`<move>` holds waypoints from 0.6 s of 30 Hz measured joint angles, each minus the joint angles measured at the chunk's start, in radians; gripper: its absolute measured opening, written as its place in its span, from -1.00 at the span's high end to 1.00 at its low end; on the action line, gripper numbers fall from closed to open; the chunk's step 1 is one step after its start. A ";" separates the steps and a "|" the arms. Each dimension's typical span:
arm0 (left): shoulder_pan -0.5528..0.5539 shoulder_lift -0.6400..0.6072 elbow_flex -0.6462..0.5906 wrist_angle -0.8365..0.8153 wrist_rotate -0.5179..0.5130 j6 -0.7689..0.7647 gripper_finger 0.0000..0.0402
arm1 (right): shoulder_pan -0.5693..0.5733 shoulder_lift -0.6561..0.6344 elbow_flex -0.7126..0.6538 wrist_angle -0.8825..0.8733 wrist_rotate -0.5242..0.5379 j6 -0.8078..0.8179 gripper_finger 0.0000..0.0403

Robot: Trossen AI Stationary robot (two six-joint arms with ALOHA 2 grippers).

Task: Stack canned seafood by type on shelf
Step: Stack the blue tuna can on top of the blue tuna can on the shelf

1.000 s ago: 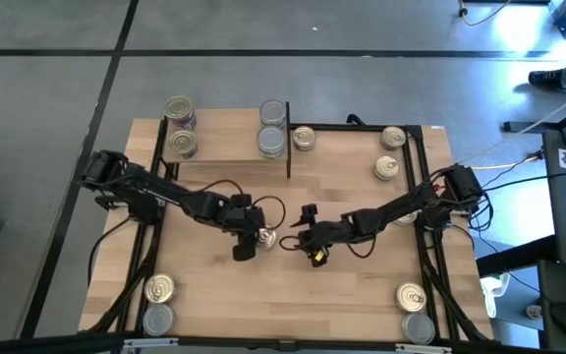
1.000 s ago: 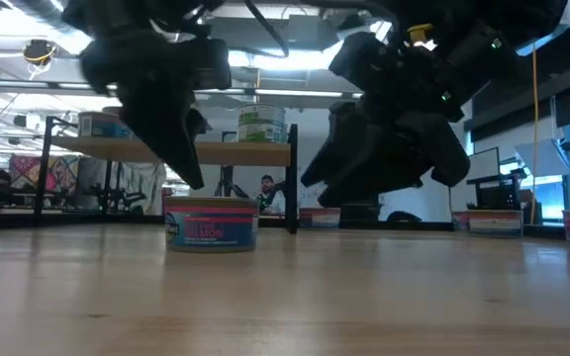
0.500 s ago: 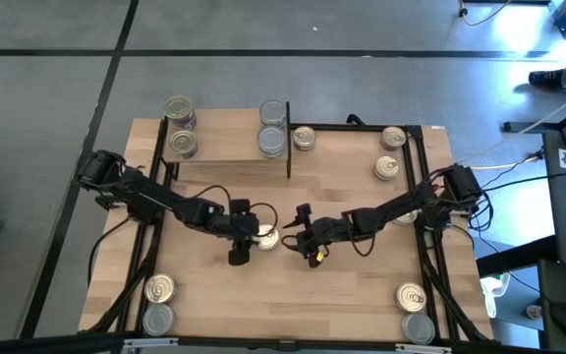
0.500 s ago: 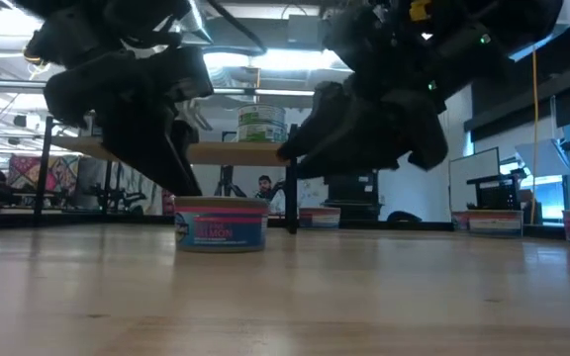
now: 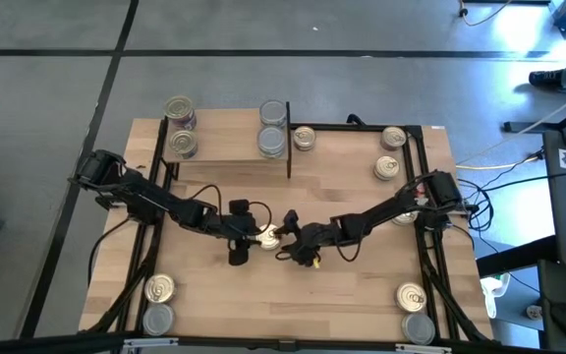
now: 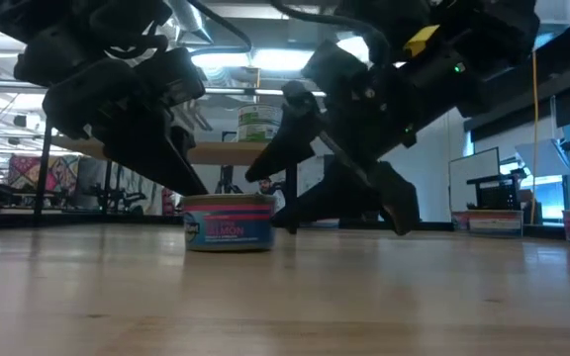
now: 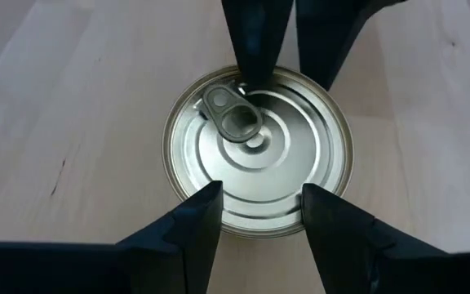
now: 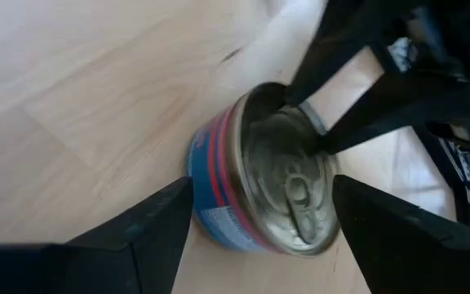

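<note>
Where pincers meet, round ribbed tin (image 7: 258,151)

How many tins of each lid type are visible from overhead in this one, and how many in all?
Counted by the tops visible in the high view:
Pull-tab lid tins: 9
Plain silver-grey top tins: 4
Total: 13
</note>
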 joint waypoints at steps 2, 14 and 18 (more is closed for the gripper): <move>0.000 0.000 -0.002 0.008 -0.002 0.000 0.15 | 0.000 0.010 0.022 -0.030 0.001 -0.019 -0.46; 0.000 0.002 -0.078 0.161 -0.028 -0.022 0.15 | 0.000 0.036 0.038 -0.099 0.058 -0.124 -0.46; 0.001 0.003 -0.104 0.223 -0.035 -0.024 0.15 | 0.000 0.052 0.038 -0.077 0.091 -0.170 -0.46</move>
